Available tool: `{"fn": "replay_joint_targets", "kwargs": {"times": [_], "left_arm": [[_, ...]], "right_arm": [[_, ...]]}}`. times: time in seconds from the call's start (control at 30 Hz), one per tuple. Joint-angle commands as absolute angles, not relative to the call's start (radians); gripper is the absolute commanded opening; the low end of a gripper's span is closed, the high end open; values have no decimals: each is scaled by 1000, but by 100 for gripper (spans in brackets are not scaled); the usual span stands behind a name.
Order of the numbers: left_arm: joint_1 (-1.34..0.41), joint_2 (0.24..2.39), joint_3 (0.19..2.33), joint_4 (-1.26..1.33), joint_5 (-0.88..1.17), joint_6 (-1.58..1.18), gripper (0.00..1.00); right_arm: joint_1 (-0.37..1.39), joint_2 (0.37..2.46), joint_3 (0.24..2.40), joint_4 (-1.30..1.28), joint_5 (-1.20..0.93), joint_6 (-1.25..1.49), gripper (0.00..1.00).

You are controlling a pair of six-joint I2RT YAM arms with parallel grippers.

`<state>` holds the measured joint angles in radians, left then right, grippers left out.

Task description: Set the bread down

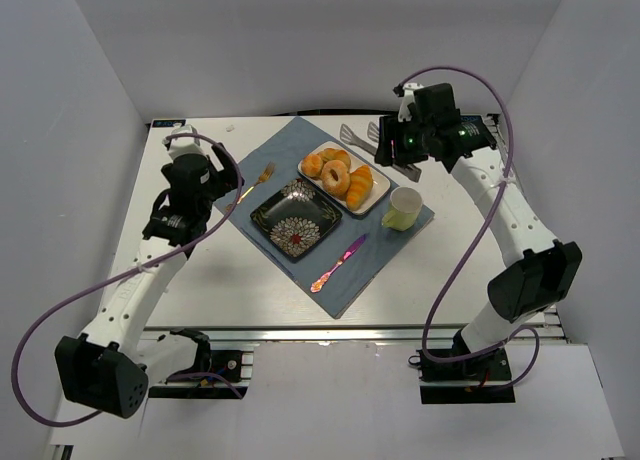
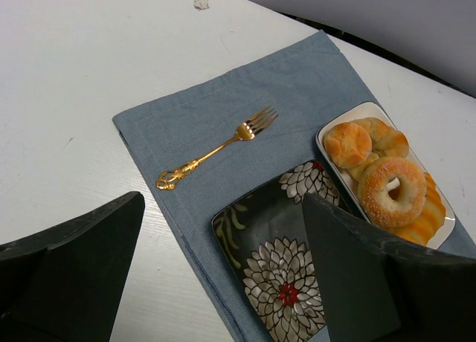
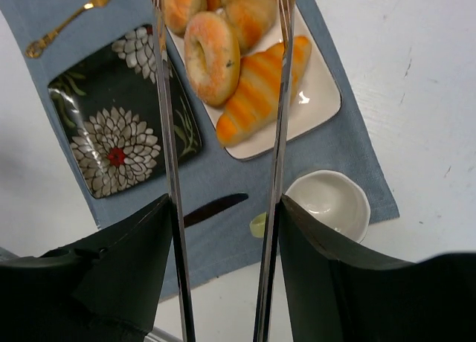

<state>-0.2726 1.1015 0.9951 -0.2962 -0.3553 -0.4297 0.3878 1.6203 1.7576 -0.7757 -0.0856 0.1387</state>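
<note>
Top external: we see white walls [image 1: 300, 40], white table [image 1: 200, 280]; bread [image 1: 335, 178] in tray [image 1: 378, 198] on blue placemat [image 1: 300, 140]; right gripper [image 3: 223, 215] clamps tongs [image 3: 167, 134]; left gripper [image 2: 222, 201] gapes.

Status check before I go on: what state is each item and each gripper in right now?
bread: lying in the white tray, not gripped
croissant: in the same tray
floral plate: empty
cup: upright, looks empty
fork: flat on the placemat
knife: flat on the placemat
tongs: arms apart, held by the right gripper
left gripper: open, empty
</note>
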Motion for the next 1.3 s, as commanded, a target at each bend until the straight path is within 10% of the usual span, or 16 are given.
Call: {"fn": "replay_joint_targets", "kwargs": {"times": [0.0,0.77,1.27], "left_arm": [[-276,1045,1003,-307,-351,-420,98],[-276,902,973,-454,-449,-448,98],[-276,862,948,-482,-500,-456,98]], "right_arm": [[405,1592,1730,-709,-83,121,62],[457,1730,1549,-601,-100,40,61],[459,1707,1561,-620,-71,31,26]]}}
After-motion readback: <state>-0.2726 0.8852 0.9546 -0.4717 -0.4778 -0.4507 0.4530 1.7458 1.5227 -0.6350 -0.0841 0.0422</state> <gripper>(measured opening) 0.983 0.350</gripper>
